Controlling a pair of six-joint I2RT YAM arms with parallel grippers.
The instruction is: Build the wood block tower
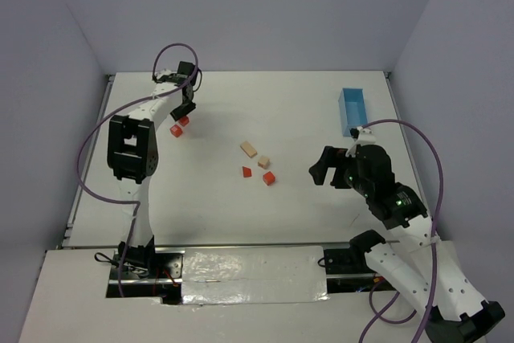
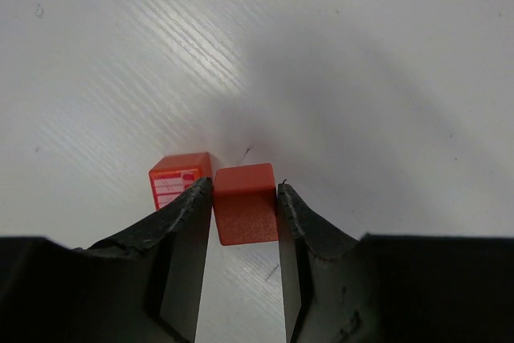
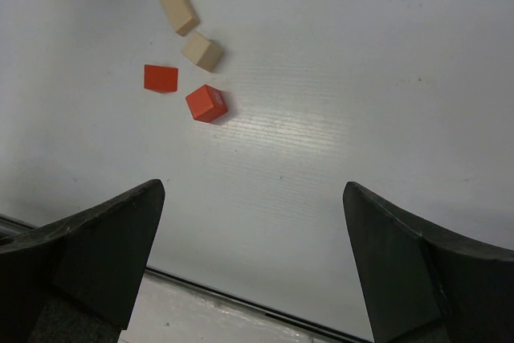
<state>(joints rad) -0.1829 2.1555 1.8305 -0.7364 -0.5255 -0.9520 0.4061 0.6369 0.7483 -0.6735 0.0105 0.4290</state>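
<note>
**Left gripper clamps a red cube at the far-left of the table**

The left gripper (image 1: pixel 184 112) reaches toward the far-left corner of the table (image 1: pixel 321 222). In the left wrist view its jaws are closed on a red cube (image 2: pixel 245 214), one finger pressed against each side face. Whether the cube rests on the table or is lifted just off it cannot be told. A labelled red block (image 2: pixel 178 178) sits just beside the held cube, against the outer side of one finger, with a pale sticker on the face toward the camera. From above, these two red pieces appear close together under the gripper.

The other blocks lie in a loose group near the middle of the table, well apart from the left gripper. A tan slab (image 1: pixel 248 149) lies farthest from the arms, and a tan cube (image 1: pixel 263 163) is just beside it. A red wedge (image 1: pixel 246 172) and a loose red cube (image 1: pixel 268 177) lie nearer the arms. All four lie singly on the surface, close together but not touching.

The right gripper (image 1: pixel 321 168) hovers over the right half of the table, beside that group. Its jaws are spread wide with nothing between them. Its wrist camera looks across the group.

A blue box (image 1: pixel 352 110) stands near the far-right corner.
</note>
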